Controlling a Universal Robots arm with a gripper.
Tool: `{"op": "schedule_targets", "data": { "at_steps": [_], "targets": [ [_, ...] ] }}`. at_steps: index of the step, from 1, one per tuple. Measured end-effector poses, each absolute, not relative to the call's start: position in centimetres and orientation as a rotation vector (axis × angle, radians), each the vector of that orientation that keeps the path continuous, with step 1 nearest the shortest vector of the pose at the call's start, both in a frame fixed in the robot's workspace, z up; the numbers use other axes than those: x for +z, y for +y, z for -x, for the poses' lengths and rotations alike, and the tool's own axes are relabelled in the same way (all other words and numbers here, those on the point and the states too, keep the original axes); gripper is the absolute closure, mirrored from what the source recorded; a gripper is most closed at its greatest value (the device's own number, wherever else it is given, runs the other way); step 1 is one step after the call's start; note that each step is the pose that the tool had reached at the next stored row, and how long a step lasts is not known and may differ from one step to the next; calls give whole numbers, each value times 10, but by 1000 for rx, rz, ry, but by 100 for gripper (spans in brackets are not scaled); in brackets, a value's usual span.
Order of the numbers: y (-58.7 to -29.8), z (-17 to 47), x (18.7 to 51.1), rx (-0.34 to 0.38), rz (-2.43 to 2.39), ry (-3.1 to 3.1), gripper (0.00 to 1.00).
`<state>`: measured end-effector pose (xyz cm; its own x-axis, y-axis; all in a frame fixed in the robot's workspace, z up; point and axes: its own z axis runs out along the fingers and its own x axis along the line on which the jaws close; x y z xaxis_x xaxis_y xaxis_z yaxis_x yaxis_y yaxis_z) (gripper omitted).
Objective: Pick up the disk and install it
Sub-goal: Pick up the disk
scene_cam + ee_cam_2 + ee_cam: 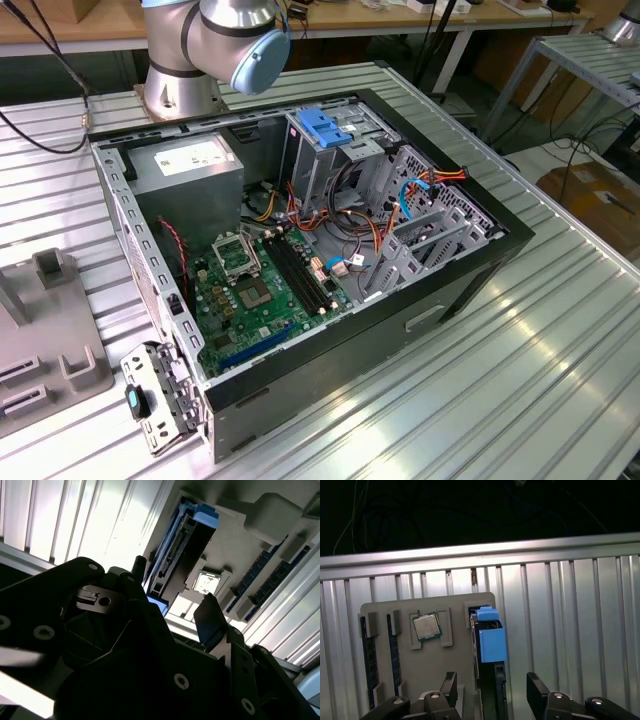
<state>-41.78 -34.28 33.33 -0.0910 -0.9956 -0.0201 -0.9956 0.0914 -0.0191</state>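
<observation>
You had the gripper (492, 682) above the disk (492, 642), its jaws spread wide. The disk stood on edge in a slot of the grey holder (455, 630), near a chip (426, 626), on the ribbed table (570, 630).

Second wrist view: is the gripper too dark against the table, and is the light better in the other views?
Second wrist view: the gripper is a backlit dark silhouette against glare off the table; first wrist view: the disk is evenly lit, background black; exterior view: even light, mild sheen on the table.
</observation>
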Motion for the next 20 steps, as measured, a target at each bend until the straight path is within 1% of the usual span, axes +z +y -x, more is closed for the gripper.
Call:
{"op": "schedule_targets", "data": {
  "at_steps": [10, 20],
  "targets": [
    [-343, 418, 317, -2, 2160, 2244, 34],
    [-343, 418, 316, -2, 2163, 2242, 34]
  ]
}}
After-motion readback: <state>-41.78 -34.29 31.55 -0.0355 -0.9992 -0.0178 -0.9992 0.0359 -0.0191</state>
